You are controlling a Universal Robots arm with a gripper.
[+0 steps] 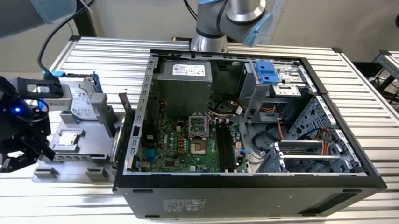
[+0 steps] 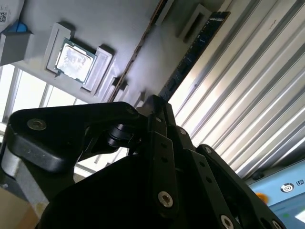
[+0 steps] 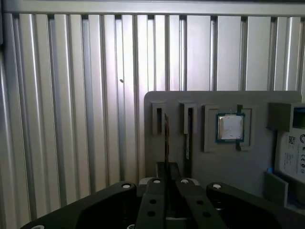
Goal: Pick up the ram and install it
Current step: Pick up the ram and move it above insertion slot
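The ram (image 3: 167,138) is a thin stick seen edge-on, standing at the first slot of the grey holder (image 3: 228,167). In the second wrist view it shows as a brownish edge (image 2: 138,52) running to the fingertips. My gripper (image 3: 167,172) (image 2: 155,107) is shut on the ram's near end. In the exterior view the gripper (image 1: 25,140) is at the far left, beside the holder (image 1: 87,151). The motherboard's black slots (image 1: 225,144) lie inside the open computer case (image 1: 249,179), far from the gripper.
A second dark stick (image 3: 189,138) (image 2: 190,57) stands in the neighbouring slot, close beside the held one. The square silver processor (image 3: 230,128) (image 1: 67,138) sits on the holder. The hard drive (image 1: 78,100) lies behind it. A ribbed metal table (image 3: 71,119) surrounds everything.
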